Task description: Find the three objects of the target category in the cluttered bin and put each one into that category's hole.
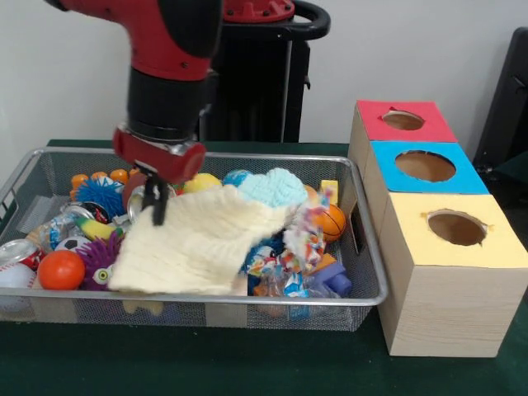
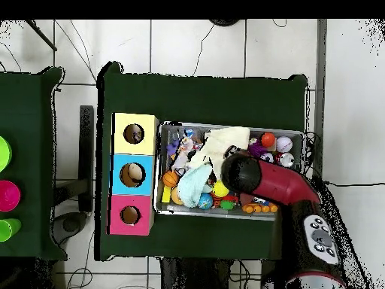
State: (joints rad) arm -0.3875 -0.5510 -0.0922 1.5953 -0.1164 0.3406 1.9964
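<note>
Front view: arm comes down from top left, wrist roughly vertical, red collar low over the left-centre of the wire basket (image 1: pixel 363 247). Gripper (image 1: pixel 157 206) fingers look pinched together on the upper left edge of a pale yellow cloth (image 1: pixel 198 243); the cloth hangs lifted at that corner and drapes right and down over the clutter. Light blue knit cloth (image 1: pixel 274 188) sits just behind its top edge. Orange ball (image 1: pixel 60 270) and purple spiky ball (image 1: pixel 99 256) at basket's left front, blue spiky ball (image 1: pixel 101 195) behind, small basketball (image 1: pixel 331 221) to the right. Three wooden boxes beside the basket: red-topped box (image 1: pixel 404 120), blue-topped box (image 1: pixel 425 167), yellow-topped box (image 1: pixel 456 228), each with a round hole.

Overhead view: arm reaches from bottom right diagonally into the basket (image 2: pixel 304 154), black wrist covering the gripper, so jaw state not readable here. Pale yellow cloth (image 2: pixel 218 143) spreads toward the box side, blue cloth (image 2: pixel 193 183) next to it. Boxes in a row touching the basket's left side.
</note>
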